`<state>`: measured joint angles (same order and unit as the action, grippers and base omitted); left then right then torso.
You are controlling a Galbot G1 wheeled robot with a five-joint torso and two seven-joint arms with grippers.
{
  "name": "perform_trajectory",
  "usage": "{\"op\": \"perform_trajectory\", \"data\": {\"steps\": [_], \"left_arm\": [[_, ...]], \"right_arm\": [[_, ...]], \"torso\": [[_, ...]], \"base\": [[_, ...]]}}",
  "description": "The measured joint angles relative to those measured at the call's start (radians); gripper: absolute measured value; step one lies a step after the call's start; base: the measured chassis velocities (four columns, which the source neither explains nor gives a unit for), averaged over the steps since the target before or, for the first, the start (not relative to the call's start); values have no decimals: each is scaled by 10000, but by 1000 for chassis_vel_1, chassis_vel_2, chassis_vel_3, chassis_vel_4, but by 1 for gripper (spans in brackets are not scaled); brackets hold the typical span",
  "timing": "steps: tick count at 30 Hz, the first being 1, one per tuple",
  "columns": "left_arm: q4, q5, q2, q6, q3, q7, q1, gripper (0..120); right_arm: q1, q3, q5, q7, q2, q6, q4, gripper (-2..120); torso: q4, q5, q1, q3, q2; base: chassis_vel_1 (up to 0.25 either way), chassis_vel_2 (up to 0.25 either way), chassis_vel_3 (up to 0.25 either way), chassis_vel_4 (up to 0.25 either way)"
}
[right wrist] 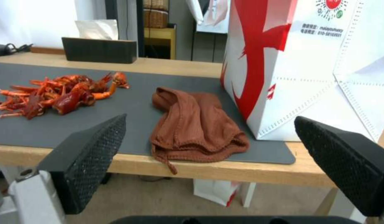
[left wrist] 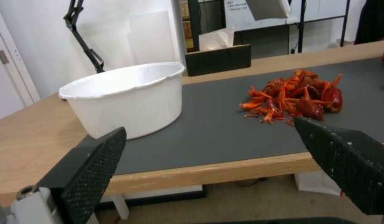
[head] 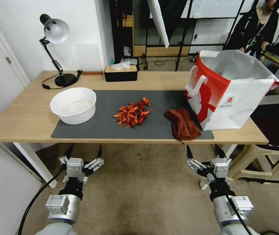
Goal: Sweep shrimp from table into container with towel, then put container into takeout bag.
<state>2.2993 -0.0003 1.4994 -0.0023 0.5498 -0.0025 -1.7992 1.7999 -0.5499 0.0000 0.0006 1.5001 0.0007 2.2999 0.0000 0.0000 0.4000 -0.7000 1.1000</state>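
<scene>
**Spotter:** Light-wood long table (head: 22,120) with the dark grey mat (head: 110,130) on it, that's your whole workspace?

**Operator:** Yes. On the mat I see the round white plastic container (head: 73,105) toward my left, the heap of glossy red-orange shrimp (head: 132,115) in the middle, well apart from it, and the crumpled rust-brown towel (head: 182,124) at the mat's near right edge, just beside the boxy red-and-white paper takeout bag (head: 226,91). A black desk lamp (head: 56,49) and a black tissue box (head: 120,72) stand along the back.

**Spotter:** And your arms?

**Operator:** Both are held higher than the table's front edge, short of it. My left gripper (head: 83,153) has its fingers spread wide and holds nothing; my right gripper (head: 204,150) is the same, wide and empty, facing the towel.

**Spotter:** What worries you?

**Operator:** Nothing is started, so I judge the towel grab comes first. A corner of it dangles over the table edge; a shallow pinch could drag it off. It also lies close to the bag, so a wide approach might nudge the bag. Later, sweeping toward a light bowl could push it away or scatter shrimp off the mat.
</scene>
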Motion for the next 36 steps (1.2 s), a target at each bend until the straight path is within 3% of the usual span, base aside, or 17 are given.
{"op": "perform_trajectory", "data": {"steps": [5,8,12,13,16,17,19,21,24,28,36], "left_arm": [[-28,-16,-45,-127,-17,-100,38,100],[-146,-90,-214,-561,-64,-426,151,100],[-559,-370,-822,-2116,-248,-1586,576,100],[-559,-370,-822,-2116,-248,-1586,576,100],[-846,-557,-1231,-3192,-373,-2384,857,100],[-846,-557,-1231,-3192,-373,-2384,857,100],[-1019,-675,-1481,-3827,-447,-2861,1022,100],[-1036,-685,-1506,-3893,-455,-2910,1040,100],[-1300,-860,-1897,-4901,-577,-3661,1320,100],[-1612,-715,-2170,-5254,-660,-3729,1124,100],[-1777,-620,-2231,-5286,-691,-3727,1124,100]], "right_arm": [[-71,43,19,156,14,372,-55,100],[-107,69,51,263,7,613,-81,100],[-403,253,241,961,4,2203,-392,100],[-403,253,241,961,4,2203,-392,100],[-608,377,364,1446,3,3305,-603,100],[-608,377,364,1446,3,3305,-603,100],[-727,455,444,1731,-2,3953,-729,100],[-732,458,449,1745,-5,3979,-737,100],[-769,520,647,1962,-122,4353,-971,100],[-797,559,807,2043,-153,4319,-1122,100],[-919,584,857,2046,-203,4141,-1210,100]], "torso": [[-1,0,0,0,0],[1,-1,-1,0,1],[0,-1,0,-1,0],[0,-1,0,-1,0],[0,-2,0,0,0],[0,-2,0,0,0],[0,-1,0,0,0],[0,-1,1,0,0],[-2,-2,0,0,0],[1,-2,0,0,0],[1,-1,0,0,0]], "base": [[0,0,0,0],[0,0,0,0],[0,0,0,0],[0,0,0,0],[0,0,0,0],[0,0,0,0],[0,0,0,0],[0,0,0,0],[0,0,0,0],[0,0,0,0],[0,0,0,0]]}}
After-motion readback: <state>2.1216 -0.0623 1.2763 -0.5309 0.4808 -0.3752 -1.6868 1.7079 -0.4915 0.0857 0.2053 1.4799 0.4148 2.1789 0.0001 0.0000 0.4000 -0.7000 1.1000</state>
